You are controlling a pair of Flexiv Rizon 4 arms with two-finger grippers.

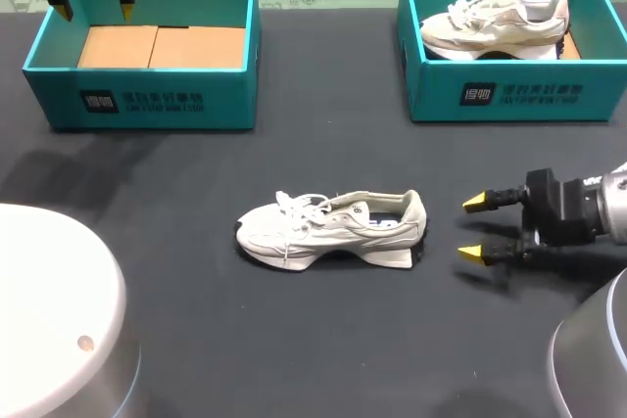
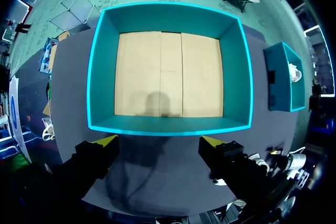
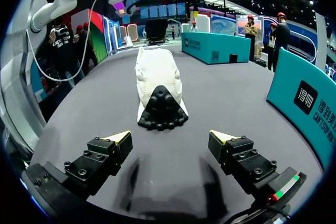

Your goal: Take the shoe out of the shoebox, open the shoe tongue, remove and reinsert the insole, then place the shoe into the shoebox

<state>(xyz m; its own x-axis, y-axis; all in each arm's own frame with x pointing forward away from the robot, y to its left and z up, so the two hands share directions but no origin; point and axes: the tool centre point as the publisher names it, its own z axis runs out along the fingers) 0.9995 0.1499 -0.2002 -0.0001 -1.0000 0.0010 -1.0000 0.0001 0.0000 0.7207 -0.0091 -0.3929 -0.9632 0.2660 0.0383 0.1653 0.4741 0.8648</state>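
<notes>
- Currently the white shoe [image 1: 333, 227] sits upright on its sole mid-table [image 1: 323, 340], outside both boxes, toe to 9 o'clock, heel to 3.
- right gripper [image 1: 473, 228] at the shoe's 3 o'clock, near the heel, not touching; fingers spread wide, nothing held.
- empty teal box [image 1: 147, 100] at the shoe's 11 o'clock; left gripper [image 1: 94, 14] hangs above it, fingers apart, nothing held.
- second teal box [image 1: 500, 95] at the shoe's 1 o'clock, with a pale shoe [image 1: 495, 22] inside.

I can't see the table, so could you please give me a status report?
Left end effector open above the empty shoebox. Right end effector open, facing the heel of the shoe. Nothing between.
</notes>
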